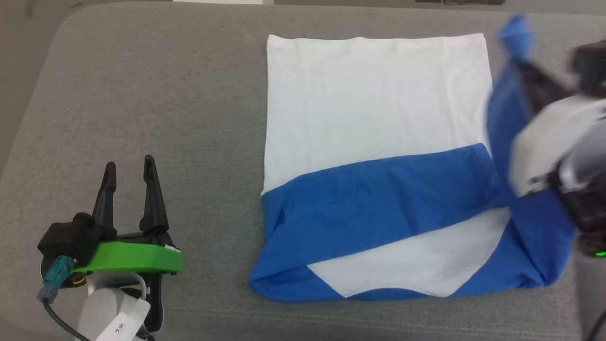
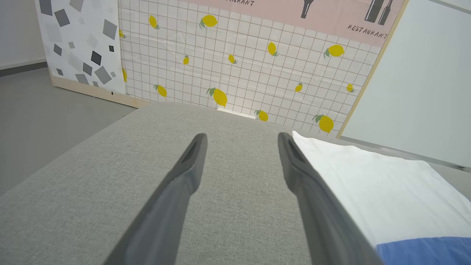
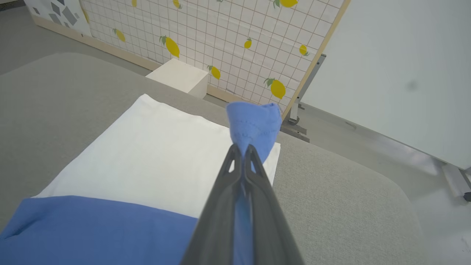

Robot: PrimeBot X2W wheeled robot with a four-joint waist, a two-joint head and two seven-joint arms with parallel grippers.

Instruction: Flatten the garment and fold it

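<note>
- I have the garment (image 1: 378,109) lying on the grey fabric surface (image 1: 189,94), right of centre in my head view. Its white body is spread flat and smooth.
- One blue sleeve (image 1: 378,203) is folded across the near part of the white body. It lies flat on a slant from the garment's right edge down to its near left corner.
- The other blue sleeve (image 1: 504,123) is lifted off the surface at the garment's right edge and rises to its cuff (image 3: 254,123).
- My right end effector (image 3: 243,151) is clamped on that cuff. The fingers are pressed together with blue cloth between them, and the cuff bunches out past the tips. In the head view this arm is blurred.
- My left end effector (image 1: 129,163) sits at the lower left, well apart from the garment. Its fingers are spread wide over bare fabric and hold nothing.
- Beyond the surface stands a lemon-print panel (image 2: 239,73), with a pale block (image 3: 180,77) at its foot.
</note>
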